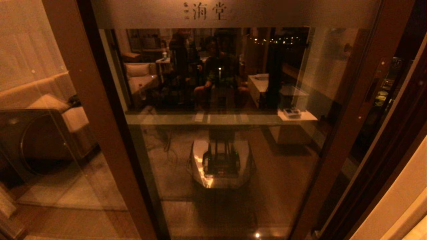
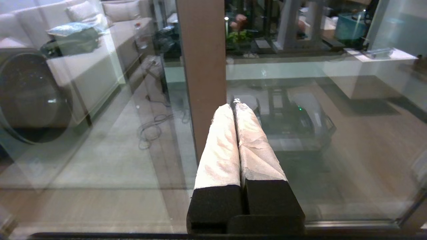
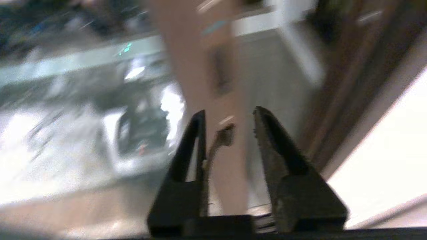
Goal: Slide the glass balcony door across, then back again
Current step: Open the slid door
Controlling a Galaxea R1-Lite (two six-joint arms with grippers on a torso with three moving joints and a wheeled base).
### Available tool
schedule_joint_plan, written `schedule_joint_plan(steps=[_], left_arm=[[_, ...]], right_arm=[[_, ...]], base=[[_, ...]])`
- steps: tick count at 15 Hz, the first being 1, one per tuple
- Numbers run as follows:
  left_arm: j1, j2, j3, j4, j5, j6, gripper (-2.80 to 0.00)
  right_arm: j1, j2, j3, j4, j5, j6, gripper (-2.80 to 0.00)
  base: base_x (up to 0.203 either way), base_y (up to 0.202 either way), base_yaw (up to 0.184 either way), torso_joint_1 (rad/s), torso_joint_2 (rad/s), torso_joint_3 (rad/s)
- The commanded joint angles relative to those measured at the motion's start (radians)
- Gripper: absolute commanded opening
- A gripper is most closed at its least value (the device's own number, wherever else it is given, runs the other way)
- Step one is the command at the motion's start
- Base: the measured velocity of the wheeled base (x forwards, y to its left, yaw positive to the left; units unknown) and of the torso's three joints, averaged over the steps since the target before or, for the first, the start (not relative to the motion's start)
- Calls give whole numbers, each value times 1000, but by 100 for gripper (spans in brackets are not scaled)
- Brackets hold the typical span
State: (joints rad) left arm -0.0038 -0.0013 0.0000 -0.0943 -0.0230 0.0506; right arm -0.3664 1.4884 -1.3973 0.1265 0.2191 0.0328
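The glass balcony door [image 1: 267, 15] fills the middle of the head view, with a frosted top band bearing Chinese characters. Its brown right stile [image 1: 353, 110] carries a narrow recessed handle slot [image 1: 371, 89]. Neither gripper shows in the head view. In the right wrist view my right gripper [image 3: 229, 115] is open, and the stile with its handle slot [image 3: 221, 75] lies ahead between the fingers, a short way off. In the left wrist view my left gripper [image 2: 233, 106] is shut on nothing. Its white-wrapped fingers [image 2: 220, 143] point at a brown upright frame bar [image 2: 201, 60].
A fixed brown-framed pane [image 1: 40, 83] stands at the left, with a dark round-fronted appliance [image 1: 33, 140] behind it. At the right are the dark door jamb [image 1: 393, 140] and a cream wall [image 1: 400, 203]. My own base is mirrored in the glass [image 1: 220, 163].
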Motion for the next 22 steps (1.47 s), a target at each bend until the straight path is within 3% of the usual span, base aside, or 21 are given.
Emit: schedule_joint_plan(steps=[1, 5, 9, 11, 17, 22], left_arm=[[0, 1, 35, -1, 0, 1, -280], [1, 1, 35, -1, 0, 0, -280], [1, 1, 34, -1, 0, 0, -280], [1, 1, 35, -1, 0, 0, -280], [-1, 1, 35, -1, 0, 0, -280], [1, 1, 35, -1, 0, 0, -280]], right_arm=[[-41, 116, -105, 6, -16, -11, -280], [-64, 326, -355, 10, -36, -25, -280], [-66, 441, -539, 17, 98, -27, -280], [-65, 471, -555, 18, 115, -28, -280], [-65, 513, -559, 18, 301, 21, -280], [-34, 513, -559, 18, 318, 22, -280]], base=[[0, 0, 0, 0, 0, 0], [0, 0, 0, 0, 0, 0], [0, 0, 0, 0, 0, 0], [0, 0, 0, 0, 0, 0], [0, 0, 0, 0, 0, 0], [0, 0, 0, 0, 0, 0]])
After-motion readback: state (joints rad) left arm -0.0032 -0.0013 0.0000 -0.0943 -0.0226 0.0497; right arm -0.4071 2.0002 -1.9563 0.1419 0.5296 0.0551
